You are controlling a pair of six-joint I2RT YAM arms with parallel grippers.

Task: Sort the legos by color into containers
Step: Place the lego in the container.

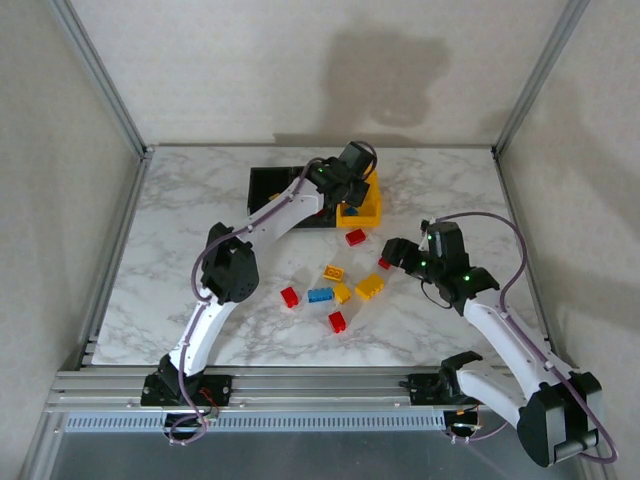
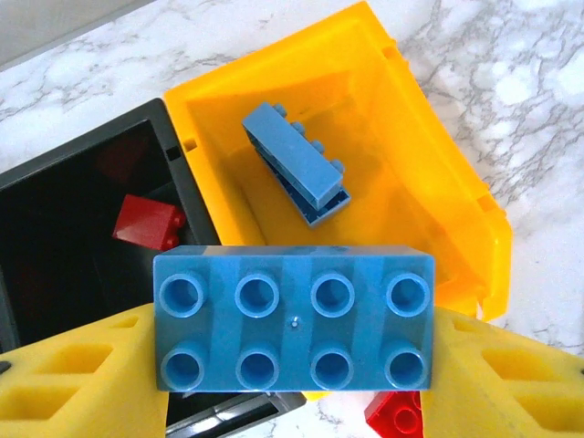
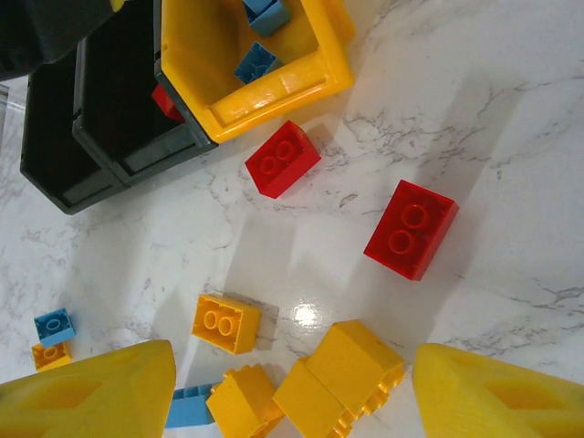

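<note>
My left gripper [image 2: 292, 370] is shut on a blue eight-stud lego [image 2: 292, 318], hovering over the yellow container's [image 2: 438, 182] near rim. Another blue lego [image 2: 297, 164] lies inside that container, and a red lego [image 2: 146, 222] sits in the black container [image 2: 55, 237] beside it. From above, the left gripper [image 1: 350, 180] is over the row of containers [image 1: 265, 185]. My right gripper [image 3: 292, 392] is open and holds nothing, above joined yellow legos [image 3: 351, 370]. In the top view the right gripper [image 1: 395, 255] hangs right of the loose pile [image 1: 335, 290].
Two red legos [image 3: 283, 158] [image 3: 411, 228] and a small yellow one [image 3: 225, 322] lie on the marble between the containers and my right gripper. More red, yellow and blue legos are scattered mid-table [image 1: 320, 295]. Metal frame posts [image 1: 110, 90] border the table.
</note>
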